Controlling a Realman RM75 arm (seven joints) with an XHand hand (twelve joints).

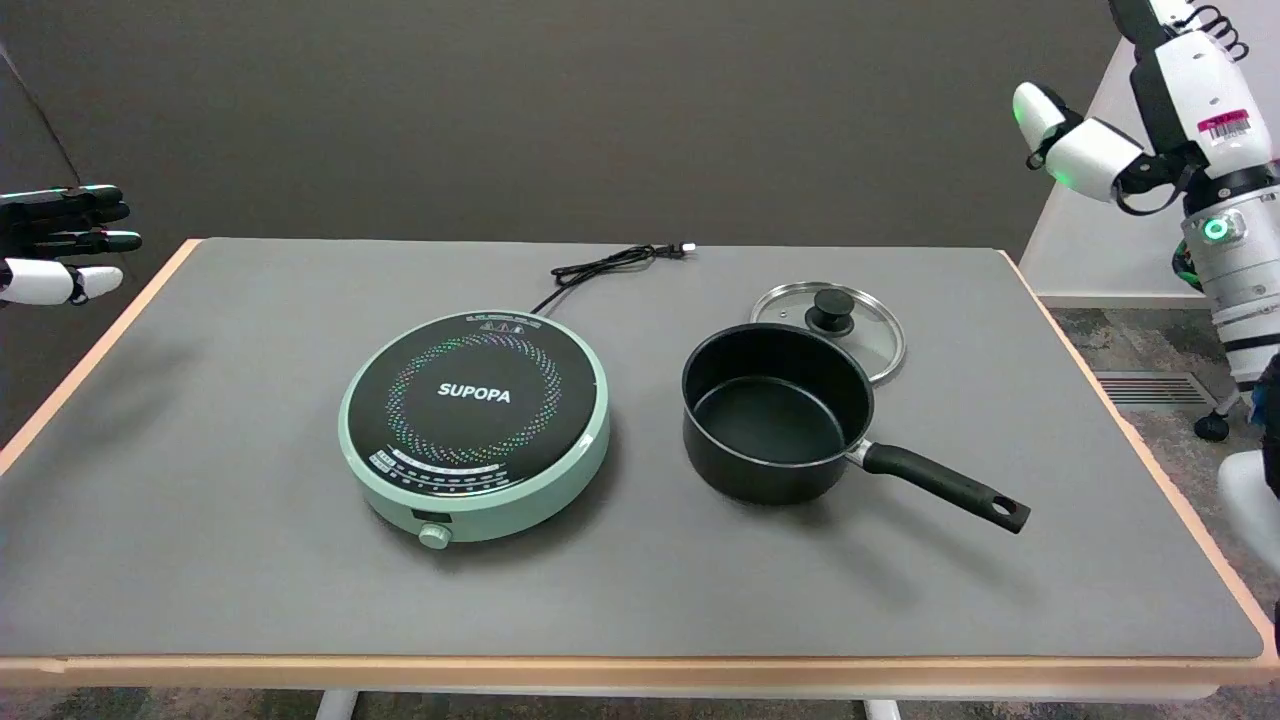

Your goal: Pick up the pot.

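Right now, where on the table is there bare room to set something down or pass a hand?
The wide strip of grey table in front of the round green induction cooker and black pot is bare, as are the left end and right edge. It is crowded where the glass lid sits right behind the pot, and near the black cord.

Black pot sits uncovered between green cooker and glass lid on the table

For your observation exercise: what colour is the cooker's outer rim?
Pale mint green, around a black top; the cooker shows clearly in the head view.
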